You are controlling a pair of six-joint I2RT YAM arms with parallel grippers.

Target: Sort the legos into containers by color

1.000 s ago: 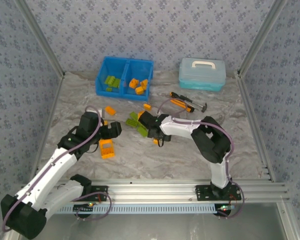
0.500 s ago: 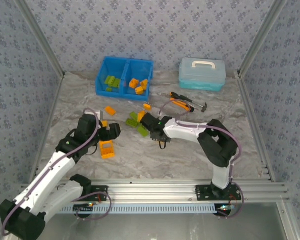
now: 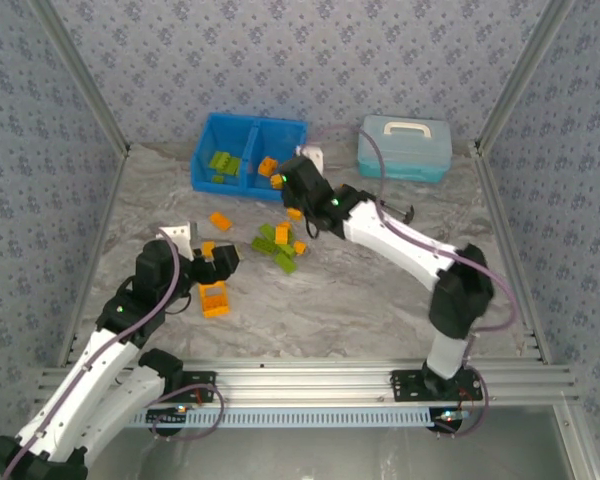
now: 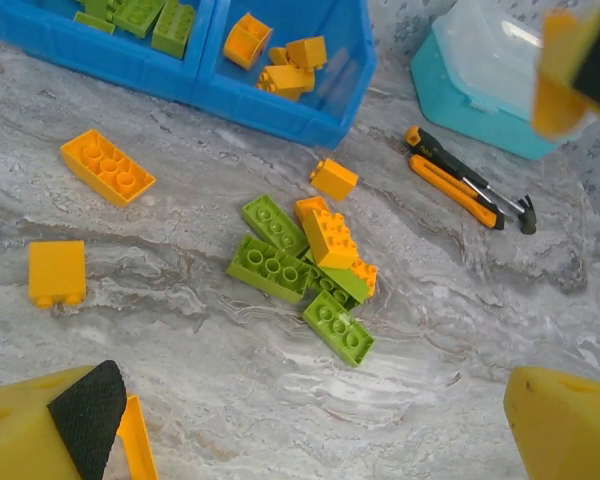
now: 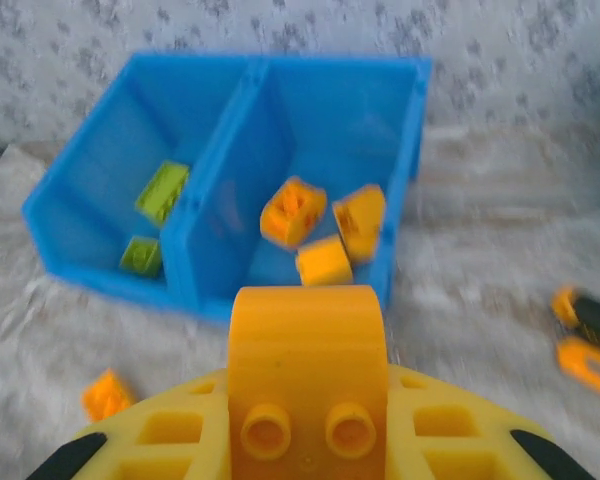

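My right gripper is shut on an orange rounded lego, held just in front of the blue bin. The bin's left compartment holds lime green legos, its right one orange legos. From above, the right gripper hovers at the bin's front right corner. A mixed pile of green and orange legos lies mid-table. My left gripper is open above bare table near the pile. Loose orange legos lie to its left, and a larger orange block sits beside the left gripper.
A pale blue lidded case stands at the back right. Orange-and-black hand tools lie in front of it. Metal frame rails and patterned walls enclose the table on both sides. A single small orange brick sits between the pile and the bin.
My right arm has risen from the pile and swung back towards the blue bin, carrying the orange lego. My left arm has risen a little.
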